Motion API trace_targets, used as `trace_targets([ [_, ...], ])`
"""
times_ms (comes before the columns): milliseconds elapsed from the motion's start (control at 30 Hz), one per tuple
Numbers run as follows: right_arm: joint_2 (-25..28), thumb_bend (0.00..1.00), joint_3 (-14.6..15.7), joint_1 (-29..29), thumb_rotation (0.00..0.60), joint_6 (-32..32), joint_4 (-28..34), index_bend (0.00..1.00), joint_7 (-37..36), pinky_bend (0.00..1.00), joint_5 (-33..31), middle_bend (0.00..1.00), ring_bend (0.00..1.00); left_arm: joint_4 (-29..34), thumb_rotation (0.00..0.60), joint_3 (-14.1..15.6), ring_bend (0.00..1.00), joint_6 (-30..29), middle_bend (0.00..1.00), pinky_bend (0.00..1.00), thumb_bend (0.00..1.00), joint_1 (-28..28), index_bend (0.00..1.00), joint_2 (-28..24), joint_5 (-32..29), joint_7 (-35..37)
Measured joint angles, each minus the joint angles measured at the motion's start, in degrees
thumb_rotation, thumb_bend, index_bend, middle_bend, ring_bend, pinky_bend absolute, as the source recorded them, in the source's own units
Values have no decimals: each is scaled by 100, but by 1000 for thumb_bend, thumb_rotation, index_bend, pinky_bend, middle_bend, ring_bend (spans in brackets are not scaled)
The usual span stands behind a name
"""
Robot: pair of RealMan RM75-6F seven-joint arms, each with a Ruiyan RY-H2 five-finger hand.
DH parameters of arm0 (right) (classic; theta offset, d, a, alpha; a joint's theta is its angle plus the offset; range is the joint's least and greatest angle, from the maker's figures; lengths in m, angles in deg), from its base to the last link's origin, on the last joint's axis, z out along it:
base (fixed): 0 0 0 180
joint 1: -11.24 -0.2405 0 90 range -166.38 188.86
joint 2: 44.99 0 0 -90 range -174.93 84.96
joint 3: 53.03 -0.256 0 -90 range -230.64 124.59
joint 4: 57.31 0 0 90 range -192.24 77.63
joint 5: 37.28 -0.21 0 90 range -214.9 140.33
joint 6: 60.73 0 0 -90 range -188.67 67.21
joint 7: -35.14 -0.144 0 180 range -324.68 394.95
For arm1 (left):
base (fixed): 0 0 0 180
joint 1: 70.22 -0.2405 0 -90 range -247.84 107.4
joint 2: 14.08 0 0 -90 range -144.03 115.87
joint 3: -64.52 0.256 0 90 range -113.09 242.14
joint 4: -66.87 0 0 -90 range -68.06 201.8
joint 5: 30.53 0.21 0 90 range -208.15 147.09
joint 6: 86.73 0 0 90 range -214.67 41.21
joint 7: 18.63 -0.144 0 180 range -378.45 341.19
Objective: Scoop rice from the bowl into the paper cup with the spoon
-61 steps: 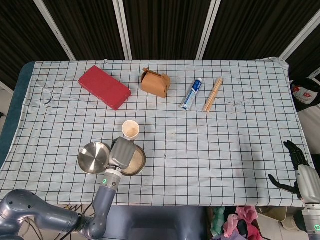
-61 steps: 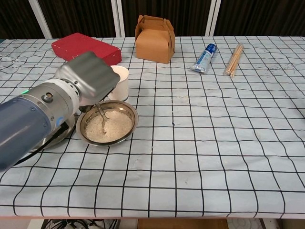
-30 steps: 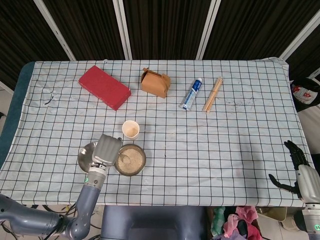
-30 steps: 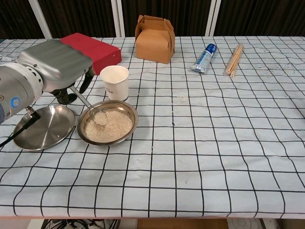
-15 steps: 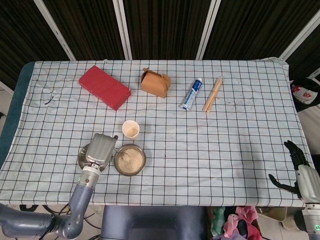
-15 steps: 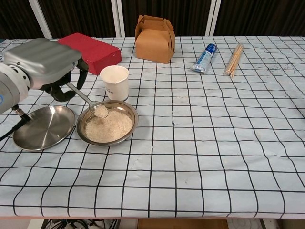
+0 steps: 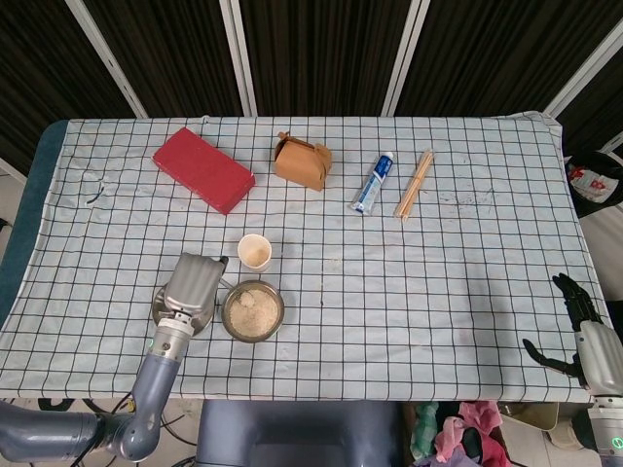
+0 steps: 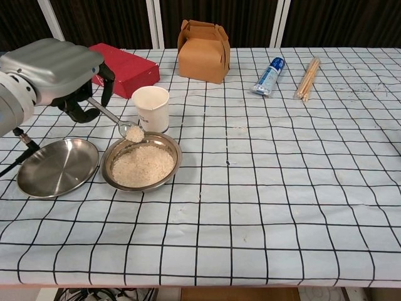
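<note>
- left hand (image 8: 59, 75) grips the metal spoon (image 8: 119, 122), rice heaped on it, held above the steel rice bowl's (image 8: 141, 165) far rim, just short of the white paper cup (image 8: 151, 108)
- right hand (image 7: 574, 326) hangs off the desk's (image 8: 301, 188) right edge, fingers spread, holding nothing
- wide bare checkered cloth to the bowl's right

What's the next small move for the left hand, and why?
Probably raise the spoon a little more and carry it over the rim of the paper cup. The left hand holds it loaded with rice, its tip above the bowl but below the cup's rim, just in front of the cup's wall.
</note>
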Motion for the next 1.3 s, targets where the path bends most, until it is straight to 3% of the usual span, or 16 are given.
trace_targets([
  [467, -7, 198, 0, 3, 600, 9, -2, 0, 29, 183, -1, 0, 0, 59, 600, -574, 1000, 54, 1000, 1000, 493, 174, 807, -122, -259, -161],
  [733, -5, 198, -12, 3, 600, 8, 6, 0, 28, 183, -24, 0, 0, -277, 600, -995, 1000, 245, 1000, 1000, 493, 530, 807, -74, -705, -411],
  [1300, 9, 197, -39, 2, 600, -19, 32, 0, 9, 183, -90, 0, 0, -1318, 600, -1198, 1000, 589, 1000, 1000, 493, 939, 807, 333, -1237, -372],
])
